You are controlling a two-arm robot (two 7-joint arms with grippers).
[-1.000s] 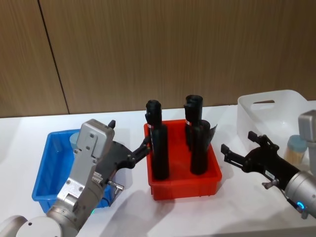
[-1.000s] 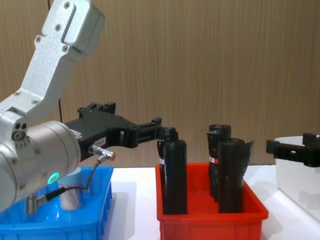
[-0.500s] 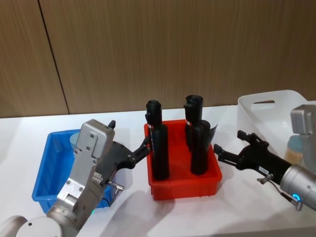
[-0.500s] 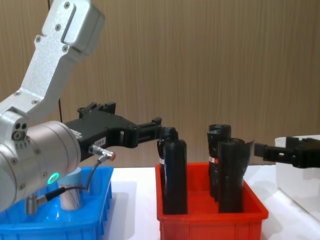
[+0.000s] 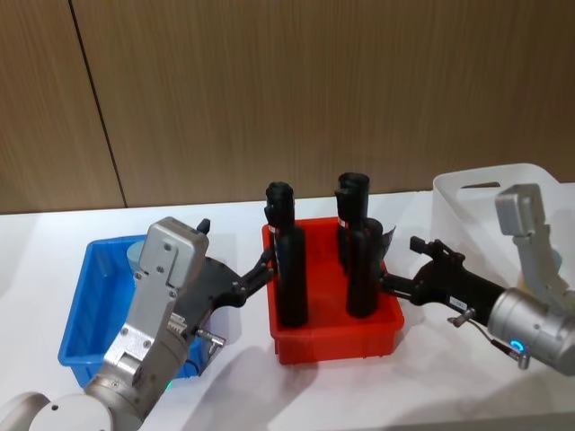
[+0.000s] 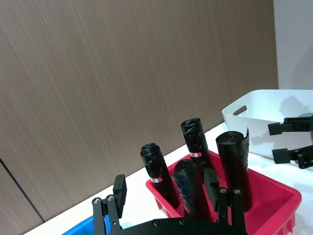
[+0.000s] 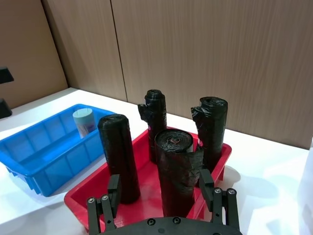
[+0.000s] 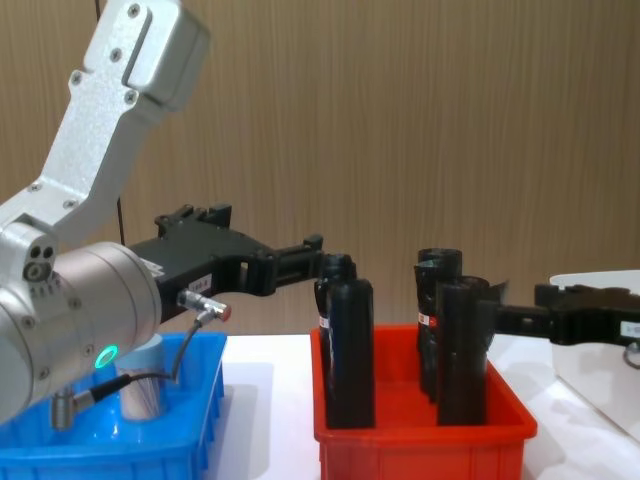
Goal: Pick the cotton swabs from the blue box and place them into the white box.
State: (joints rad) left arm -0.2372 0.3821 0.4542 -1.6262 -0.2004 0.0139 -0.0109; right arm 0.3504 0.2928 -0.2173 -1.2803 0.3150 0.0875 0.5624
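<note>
Sliding away from the white box [image 5: 490, 184], the right gripper [image 5: 402, 263] now hangs at the red bin's [image 5: 334, 345] wall on that side, jaws spread and empty. And the prize? One jar of cotton swabs [image 7: 84, 121] stands in the blue box [image 5: 83, 301], far beyond those jaws, with the black bag rolls [image 5: 289, 269] in between. The left gripper [image 6: 165, 182], unmoved, hovers with jaws parted too, the jar behind and below them. This looks like the reach for the next pick. Whichever jaws go must drop around the jar, and the right ones must first clear the rolls.
</note>
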